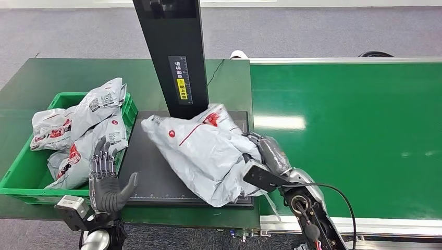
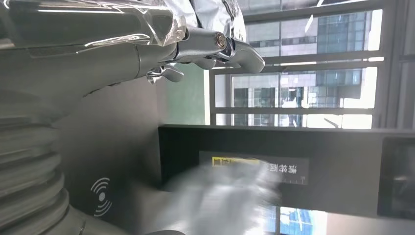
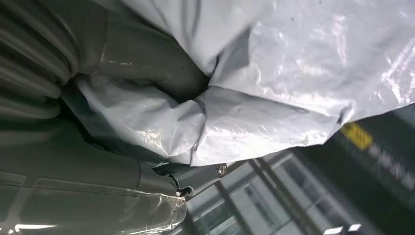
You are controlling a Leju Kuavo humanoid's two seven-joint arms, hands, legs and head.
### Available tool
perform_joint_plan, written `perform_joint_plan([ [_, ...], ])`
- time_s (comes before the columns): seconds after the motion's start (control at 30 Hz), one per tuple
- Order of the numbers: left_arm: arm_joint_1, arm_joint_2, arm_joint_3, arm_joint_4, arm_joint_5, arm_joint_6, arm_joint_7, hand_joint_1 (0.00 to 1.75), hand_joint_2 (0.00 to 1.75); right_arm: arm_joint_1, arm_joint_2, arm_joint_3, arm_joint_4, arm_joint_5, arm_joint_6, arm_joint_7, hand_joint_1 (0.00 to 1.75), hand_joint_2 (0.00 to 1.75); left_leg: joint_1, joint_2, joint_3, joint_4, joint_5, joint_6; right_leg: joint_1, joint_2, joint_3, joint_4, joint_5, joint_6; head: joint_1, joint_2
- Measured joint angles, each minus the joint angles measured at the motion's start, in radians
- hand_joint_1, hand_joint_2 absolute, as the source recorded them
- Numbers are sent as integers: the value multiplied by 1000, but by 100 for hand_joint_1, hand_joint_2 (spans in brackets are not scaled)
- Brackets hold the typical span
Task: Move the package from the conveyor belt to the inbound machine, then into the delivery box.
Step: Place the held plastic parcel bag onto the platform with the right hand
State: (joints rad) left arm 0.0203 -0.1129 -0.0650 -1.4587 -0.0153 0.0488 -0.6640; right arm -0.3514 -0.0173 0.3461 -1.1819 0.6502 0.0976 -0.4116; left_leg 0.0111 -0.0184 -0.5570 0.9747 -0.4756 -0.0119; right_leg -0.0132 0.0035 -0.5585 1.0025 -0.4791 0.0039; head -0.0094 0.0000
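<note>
Your package [image 1: 200, 156], a grey poly mailer, is still held in the air over the inbound machine's black platform [image 1: 151, 172] under its upright post [image 1: 174, 52], off the green conveyor belt [image 1: 354, 135], but the first leg isn't done yet. Your right hand [image 1: 266, 151] grips the package's near edge, with plastic bunched in its fingers in the right wrist view, while your left hand [image 1: 107, 179] waits spread and empty beside the platform. What's left is the set-down, then the carry into the green delivery box [image 1: 21, 177], which already holds several mailers
</note>
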Motion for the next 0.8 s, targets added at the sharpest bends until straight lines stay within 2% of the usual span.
perform_joint_plan([
  [0.2,2,1,6,-10,1,5,0,0,175,-83,-19,92,101,14,11,3,175,175,0,1,-1,0,-1,0,0,0,-1,0,0,0,0,0],
  [0.6,0,2,7,-10,3,5,4,0,175,-117,-49,166,146,39,29,19,175,175,0,1,-1,0,-1,0,0,1,-1,0,0,0,0,0],
  [0.8,-24,1,4,0,9,5,13,0,175,-204,-21,248,219,88,79,50,175,175,0,3,0,0,-1,0,0,3,-1,0,0,0,0,0],
])
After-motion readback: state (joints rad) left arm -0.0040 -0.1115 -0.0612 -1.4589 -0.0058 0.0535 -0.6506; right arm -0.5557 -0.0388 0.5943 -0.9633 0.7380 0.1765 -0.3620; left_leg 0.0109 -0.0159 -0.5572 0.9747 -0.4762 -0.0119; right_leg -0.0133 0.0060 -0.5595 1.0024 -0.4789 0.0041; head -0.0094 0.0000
